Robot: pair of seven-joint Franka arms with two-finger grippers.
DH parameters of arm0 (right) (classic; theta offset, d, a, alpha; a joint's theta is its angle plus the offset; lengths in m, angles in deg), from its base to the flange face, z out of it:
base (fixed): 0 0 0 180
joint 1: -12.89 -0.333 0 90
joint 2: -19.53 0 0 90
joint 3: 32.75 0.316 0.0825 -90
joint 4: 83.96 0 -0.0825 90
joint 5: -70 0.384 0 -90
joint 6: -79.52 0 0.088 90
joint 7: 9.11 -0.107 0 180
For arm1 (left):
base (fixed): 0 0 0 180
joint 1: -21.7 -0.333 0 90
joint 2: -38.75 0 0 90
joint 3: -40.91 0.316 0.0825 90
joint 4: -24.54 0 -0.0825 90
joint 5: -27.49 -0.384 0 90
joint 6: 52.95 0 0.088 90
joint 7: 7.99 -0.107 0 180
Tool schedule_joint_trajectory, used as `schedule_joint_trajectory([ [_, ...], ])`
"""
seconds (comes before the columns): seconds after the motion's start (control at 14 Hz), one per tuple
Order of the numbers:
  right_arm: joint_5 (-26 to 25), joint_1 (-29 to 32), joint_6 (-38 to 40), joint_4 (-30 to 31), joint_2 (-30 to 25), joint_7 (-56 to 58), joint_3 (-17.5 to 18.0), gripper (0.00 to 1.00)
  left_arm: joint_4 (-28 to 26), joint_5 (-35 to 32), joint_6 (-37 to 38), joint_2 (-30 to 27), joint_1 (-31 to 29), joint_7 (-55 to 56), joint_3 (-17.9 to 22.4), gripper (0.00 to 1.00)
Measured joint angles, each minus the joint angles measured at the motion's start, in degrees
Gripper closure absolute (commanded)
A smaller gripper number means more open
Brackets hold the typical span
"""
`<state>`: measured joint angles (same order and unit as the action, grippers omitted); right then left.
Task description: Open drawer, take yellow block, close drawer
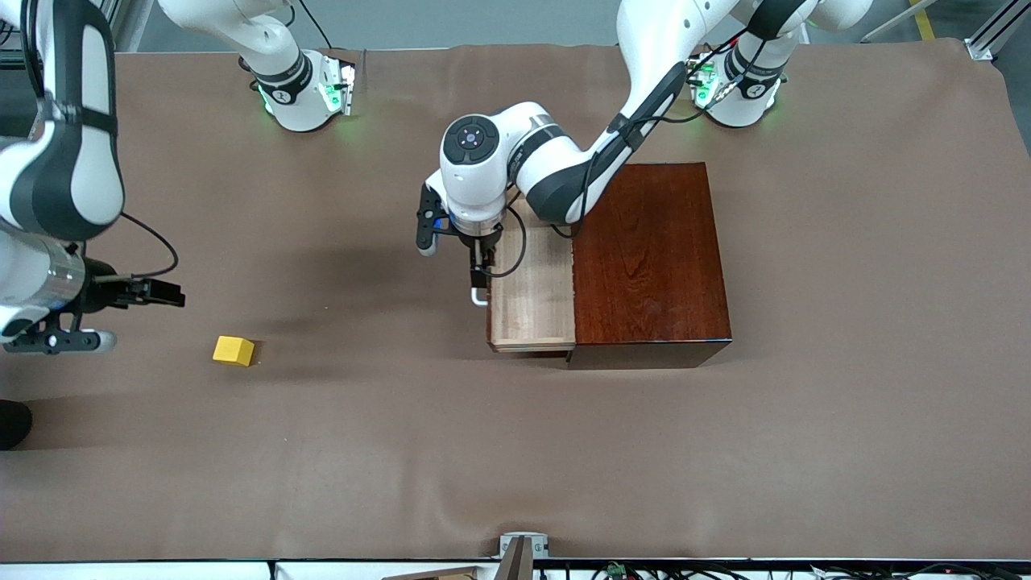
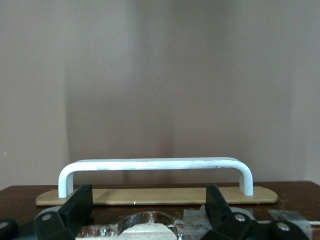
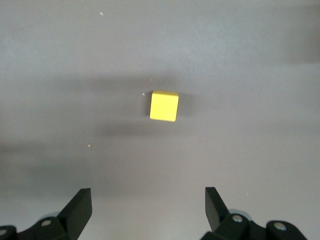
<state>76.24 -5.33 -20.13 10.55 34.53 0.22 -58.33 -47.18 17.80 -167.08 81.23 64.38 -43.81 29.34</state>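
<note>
A two-armed rig midway through a fetch job: the drawer [image 1: 532, 298] stands pulled partway out of its mahogany box [image 1: 648, 258], tray apparently empty. The left gripper [image 1: 480, 278], fingers spread and holding nothing, sits at the white handle [image 2: 155, 172], seemingly placed to push it shut. The yellow block [image 1: 233, 350] lies on the brown table cover [image 1: 515, 451], at about nine o'clock from the drawer. The right gripper [image 1: 165, 294] hovers wide open near it, toward ten o'clock.

Left gripper [image 1: 479, 278] low, fingers [image 2: 76, 207] spread; right gripper [image 1: 161, 292] raised, open.
</note>
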Motion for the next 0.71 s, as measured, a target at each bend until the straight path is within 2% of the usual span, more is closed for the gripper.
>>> schedule_joint_trajectory([
  [0.14, -3.5, 6.0, 2.2, -0.1, -3.5, -3.3, 8.4, 0.0, 0.5, -1.5, 5.3, -0.3, 0.0, 0.0, 0.8, 0.0],
  [0.43, -5.0, 13.9, 7.3, -0.3, -9.9, -5.8, 18.6, 0.0, 0.6, -5.8, 14.7, -0.8, -0.2, 0.0, 1.7, 0.0],
  [0.57, -5.0, 16.4, 9.6, -0.6, -12.1, -5.8, 21.2, 0.0, 0.5, -6.6, 17.9, -0.8, -0.4, 0.0, 2.4, 0.0],
  [0.71, -5.0, 16.8, 13.4, -3.8, -13.0, -5.8, 21.8, 0.0, 0.5, -7.0, 20.0, -0.8, -0.5, -0.1, 3.0, 0.0],
])
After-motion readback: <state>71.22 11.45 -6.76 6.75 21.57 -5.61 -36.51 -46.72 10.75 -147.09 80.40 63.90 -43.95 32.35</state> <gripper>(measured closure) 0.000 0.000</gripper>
